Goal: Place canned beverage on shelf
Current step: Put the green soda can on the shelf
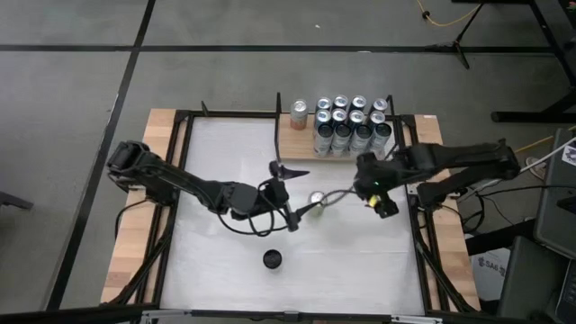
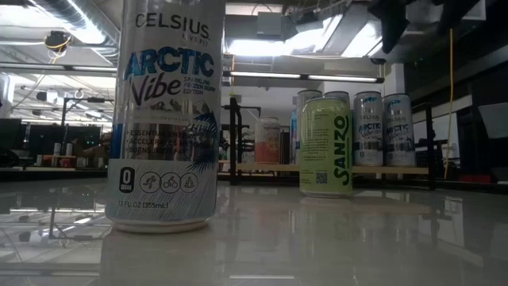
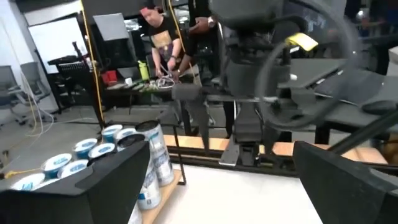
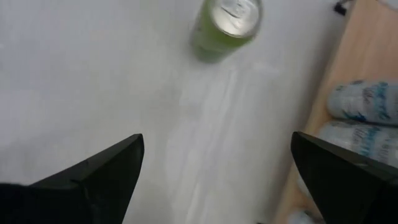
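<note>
2 grippers, left gripper [image 1: 290,200] and right gripper [image 1: 364,190], spread wide flanking upright green can [image 1: 317,199].

You see two dark, near-black arms built of rounded jointed segments. The left gripper [image 1: 286,196] and right gripper [image 4: 217,180] each carry two broad, wedge-shaped matte black fingers. Black cables loop beside both arms. A small yellow marking sits on the right arm's wrist.

Green can [image 1: 317,198] stands mid-table, before the can-laden shelf [image 1: 301,137].
</note>
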`<state>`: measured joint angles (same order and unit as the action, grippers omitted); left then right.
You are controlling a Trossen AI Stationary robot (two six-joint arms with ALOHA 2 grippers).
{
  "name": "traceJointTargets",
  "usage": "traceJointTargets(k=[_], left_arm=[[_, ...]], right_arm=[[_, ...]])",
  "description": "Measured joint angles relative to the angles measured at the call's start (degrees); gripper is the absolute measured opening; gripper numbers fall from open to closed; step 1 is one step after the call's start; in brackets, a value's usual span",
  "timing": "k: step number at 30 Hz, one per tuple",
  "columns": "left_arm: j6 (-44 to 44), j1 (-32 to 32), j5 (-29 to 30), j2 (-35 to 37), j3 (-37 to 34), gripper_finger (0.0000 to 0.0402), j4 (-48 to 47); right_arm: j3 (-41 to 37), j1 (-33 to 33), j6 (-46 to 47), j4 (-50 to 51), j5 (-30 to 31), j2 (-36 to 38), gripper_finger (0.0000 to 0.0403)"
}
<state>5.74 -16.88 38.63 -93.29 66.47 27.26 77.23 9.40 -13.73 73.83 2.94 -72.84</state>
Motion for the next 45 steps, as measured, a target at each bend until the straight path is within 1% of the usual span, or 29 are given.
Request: traceJointTargets(k=[2, 8, 13, 16, 19, 22, 25, 30, 32, 35, 37, 45], left_arm=[[0.41, 0.00, -0.33, -1.16, 2.76, 0.0387, -2.67], [-1.38, 0.12, -0.95, -5.22, 13.80, 0.0387, -17.00], [-1.49, 0.78, -0.96, -9.85, 21.56, 0.0387, -23.09], [-4.13, 1.43, -4.19, -12.31, 25.58, 0.0387, -26.86], [-7.25, 2.29, -7.81, -14.16, 28.65, 0.0387, -30.46], [-11.05, 3.09, -8.81, -15.30, 30.11, 0.0387, -33.65], [-15.47, 3.82, -8.74, -15.33, 30.10, 0.0387, -38.73], [-23.61, 5.13, -5.59, -15.33, 30.10, 0.0387, -49.05], [-27.19, 5.64, -5.10, -15.63, 30.09, 0.0387, -51.38], [-31.01, 5.97, -5.23, -16.95, 30.08, 0.0387, -52.99], [-31.92, 5.93, -5.84, -18.28, 30.08, 0.0387, -51.97], [-32.51, 6.75, -4.73, -22.03, 30.05, 0.0387, -50.91]], right_arm=[[-3.92, 1.94, 1.84, -3.17, 0.53, 2.64, 0.0395], [-16.31, 6.36, 7.61, -14.07, 1.06, 9.96, 0.0395], [-23.62, 7.66, 13.15, -21.41, 0.92, 13.27, 0.0395], [-26.77, 7.62, 15.57, -23.44, -0.45, 14.22, 0.0395], [-29.83, 7.62, 16.79, -24.96, -0.53, 15.18, 0.0395], [-32.66, 7.62, 16.91, -27.40, -0.55, 16.35, 0.0395], [-34.59, 7.60, 16.94, -29.15, -0.55, 17.20, 0.0395], [-35.12, 7.46, 16.71, -29.73, -0.55, 17.43, 0.0395], [-35.11, 7.46, 16.47, -30.35, -0.55, 17.43, 0.0395], [-35.08, 7.46, 16.43, -30.64, -0.55, 17.40, 0.0395], [-35.08, 7.46, 16.43, -30.60, -0.55, 17.40, 0.0395], [-35.07, 7.46, 16.42, -31.54, -0.54, 17.16, 0.0395]])
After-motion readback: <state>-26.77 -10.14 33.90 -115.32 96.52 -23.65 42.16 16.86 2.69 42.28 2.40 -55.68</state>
